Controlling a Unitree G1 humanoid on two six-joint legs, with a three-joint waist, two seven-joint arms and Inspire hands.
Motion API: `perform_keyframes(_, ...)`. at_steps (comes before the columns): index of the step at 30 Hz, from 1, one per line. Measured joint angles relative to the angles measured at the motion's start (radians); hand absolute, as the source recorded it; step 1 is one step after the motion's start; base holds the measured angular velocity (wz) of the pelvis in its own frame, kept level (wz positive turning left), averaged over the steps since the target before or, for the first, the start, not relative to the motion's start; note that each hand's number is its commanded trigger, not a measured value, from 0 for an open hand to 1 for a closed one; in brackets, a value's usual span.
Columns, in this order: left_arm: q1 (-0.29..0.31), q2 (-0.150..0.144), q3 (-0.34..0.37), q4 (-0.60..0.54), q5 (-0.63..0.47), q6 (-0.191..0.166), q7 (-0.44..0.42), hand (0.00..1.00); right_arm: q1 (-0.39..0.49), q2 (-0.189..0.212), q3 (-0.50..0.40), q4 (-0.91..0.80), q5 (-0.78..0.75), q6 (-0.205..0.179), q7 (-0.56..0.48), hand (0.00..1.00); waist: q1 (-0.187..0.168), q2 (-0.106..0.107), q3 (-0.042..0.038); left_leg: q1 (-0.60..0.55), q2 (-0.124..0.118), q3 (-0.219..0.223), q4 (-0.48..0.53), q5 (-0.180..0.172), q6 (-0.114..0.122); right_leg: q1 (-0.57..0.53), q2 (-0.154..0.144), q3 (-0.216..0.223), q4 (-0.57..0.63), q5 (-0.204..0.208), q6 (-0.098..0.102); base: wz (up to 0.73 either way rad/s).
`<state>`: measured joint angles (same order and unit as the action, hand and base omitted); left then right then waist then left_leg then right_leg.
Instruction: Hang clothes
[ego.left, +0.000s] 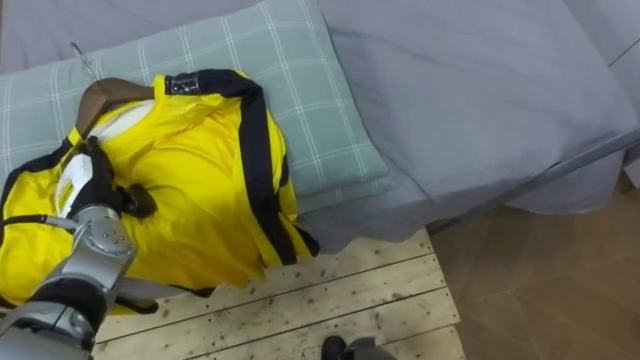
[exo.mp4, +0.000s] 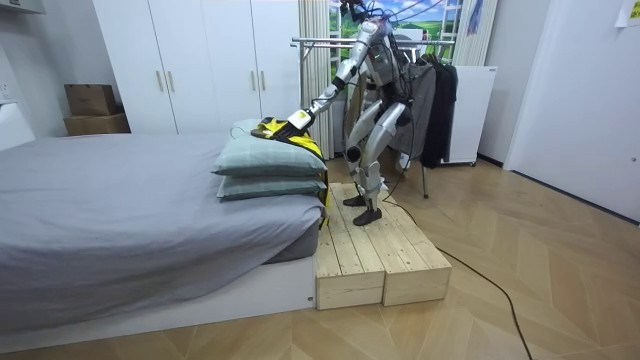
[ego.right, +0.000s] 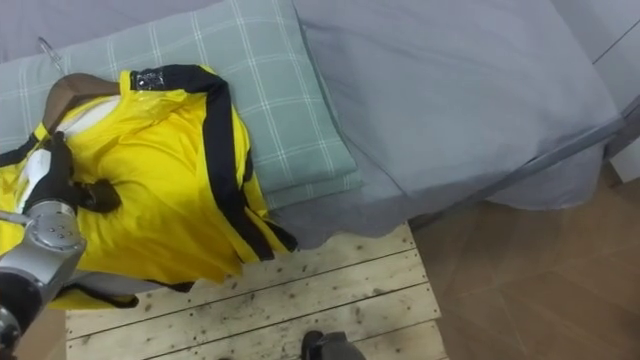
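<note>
Bed covered by a grey sheet (ego.left: 470, 90), with two grey-green checked pillows (exo.mp4: 262, 172) stacked at its end; the upper pillow (ego.left: 325, 115) stops short of the sheet's edge. A platform of pale, speckled wooden planks (ego.left: 300, 300) stands just beside the bed, on brown parquet floor (ego.left: 560, 290). Background, room view: white wardrobe (exo.mp4: 200, 65) along the wall, cardboard boxes (exo.mp4: 92, 108) stacked at its left, and a white cabinet (exo.mp4: 468, 110) at the right.
</note>
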<state>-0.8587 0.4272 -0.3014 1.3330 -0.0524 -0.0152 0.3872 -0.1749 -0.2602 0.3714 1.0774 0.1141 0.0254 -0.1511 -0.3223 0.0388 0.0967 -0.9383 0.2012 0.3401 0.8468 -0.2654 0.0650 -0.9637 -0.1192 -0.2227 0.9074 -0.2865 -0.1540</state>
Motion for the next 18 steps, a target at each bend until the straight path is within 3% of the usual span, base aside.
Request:
perform_keyframes(6, -0.002, 0.007, -0.039, -0.005, 0.006, 0.003, -0.007, 0.0, -0.001, 0.0, 0.0, 0.0, 0.001, -0.005, 0.0, 0.0, -0.006, -0.001, 0.0, 0.003, 0.014, 0.022, 0.001, -0.001, 0.002, 0.0, -0.006, -0.002, -0.001, 0.0, 0.008, 0.02)
perform_keyframes(12, -0.002, 0.011, -0.078, -0.006, 0.041, -0.01, -0.007, 0.0, -0.003, -0.001, 0.0, 0.014, -0.001, -0.034, -0.011, 0.0, -0.015, -0.001, 0.0, 0.005, 0.031, 0.043, 0.001, -0.002, 0.004, 0.005, -0.015, -0.014, -0.004, 0.003, 0.008, 0.08)
perform_keyframes(18, -0.002, 0.008, -0.101, -0.024, 0.083, -0.019, -0.015, 0.0, 0.007, -0.005, 0.0, 0.024, -0.002, -0.072, -0.011, 0.0, -0.032, 0.0, 0.0003, 0.013, 0.03, 0.044, -0.001, -0.004, 0.007, 0.022, -0.029, -0.032, -0.009, 0.0, 0.015, 0.1)
